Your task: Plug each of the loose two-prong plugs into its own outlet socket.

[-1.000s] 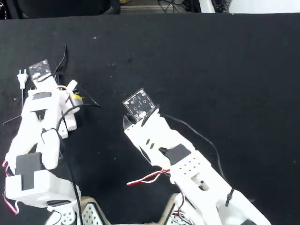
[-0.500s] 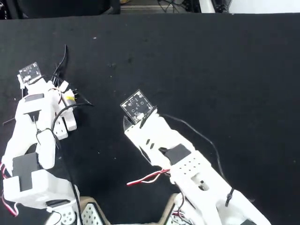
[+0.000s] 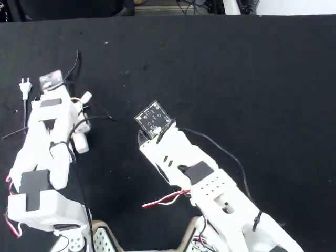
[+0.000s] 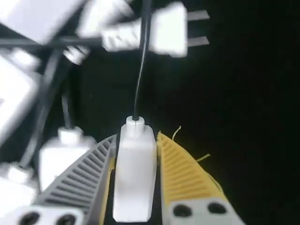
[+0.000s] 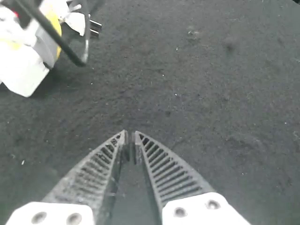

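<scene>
High view: a loose plug (image 3: 24,86) lies near the desk's (image 3: 236,79) left edge, just beside the left arm (image 3: 47,131). The right arm (image 3: 194,173) sits nearer the middle.

Left wrist view: the left gripper's (image 4: 137,137) fingers pinch a white corded outlet socket. A two-prong plug (image 4: 164,30) lies beyond it.

Right wrist view: the right gripper's (image 5: 131,133) fingers are pressed together over bare desk.

A white outlet socket is sitting clamped lengthwise in the left gripper (image 4: 136,138), and its thin black wire (image 4: 139,79) is running out straight ahead. A plug (image 4: 169,29), white also, is lying further ahead of the gripper, its two metal prongs pointing sideways.
</scene>
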`<state>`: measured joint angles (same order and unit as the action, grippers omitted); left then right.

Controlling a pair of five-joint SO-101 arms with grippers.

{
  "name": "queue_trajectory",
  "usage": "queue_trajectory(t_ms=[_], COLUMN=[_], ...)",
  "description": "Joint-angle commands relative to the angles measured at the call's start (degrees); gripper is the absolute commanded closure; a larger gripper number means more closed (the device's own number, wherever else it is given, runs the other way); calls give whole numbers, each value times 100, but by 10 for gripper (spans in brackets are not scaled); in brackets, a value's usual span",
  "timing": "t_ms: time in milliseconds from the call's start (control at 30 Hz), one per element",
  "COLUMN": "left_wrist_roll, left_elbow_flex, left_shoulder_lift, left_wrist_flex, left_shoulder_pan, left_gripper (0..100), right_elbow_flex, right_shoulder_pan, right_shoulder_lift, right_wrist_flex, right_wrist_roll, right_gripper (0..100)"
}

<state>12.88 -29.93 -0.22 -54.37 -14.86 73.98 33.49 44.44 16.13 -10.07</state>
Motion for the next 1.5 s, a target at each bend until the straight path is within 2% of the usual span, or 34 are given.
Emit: queue_trajectory(t_ms=[0,100,333,467,567,700,733,900,1100,1300,1467], left_wrist_roll=[0,9,0,0,26,53,53,9,0,0,-18], left_elbow_flex=[980,1411,1367,866,462,321,303,374,760,778,1077], left_shoulder_lift=[-659,-1143,-1371,-1090,-712,-334,-290,-264,-220,-264,-237], left_wrist_flex=[-932,-1468,-1433,-695,-44,0,-9,-123,-703,-747,-1275], left_shoulder_pan=[224,497,1648,1912,1912,1903,1895,1385,725,497,505], left_gripper=[970,970,970,970,944,764,745,790,798,798,798], right_elbow_flex=[-31,-31,-40,-75,-84,-92,-92,-92,-92,-48,-48], right_shoulder_pan=[79,79,-70,-413,-501,-484,-484,-484,-484,-484,-484], right_shoulder_lift=[-13,-13,4,22,22,22,22,22,22,-4,-4], right_wrist_flex=[-132,-132,-132,-132,-141,-141,-141,-141,-149,-299,-299], right_wrist_roll=[-62,-62,-26,-26,-26,-26,-26,-26,-26,-26,-26], right_gripper=[986,986,986,986,986,986,986,986,986,986,986])
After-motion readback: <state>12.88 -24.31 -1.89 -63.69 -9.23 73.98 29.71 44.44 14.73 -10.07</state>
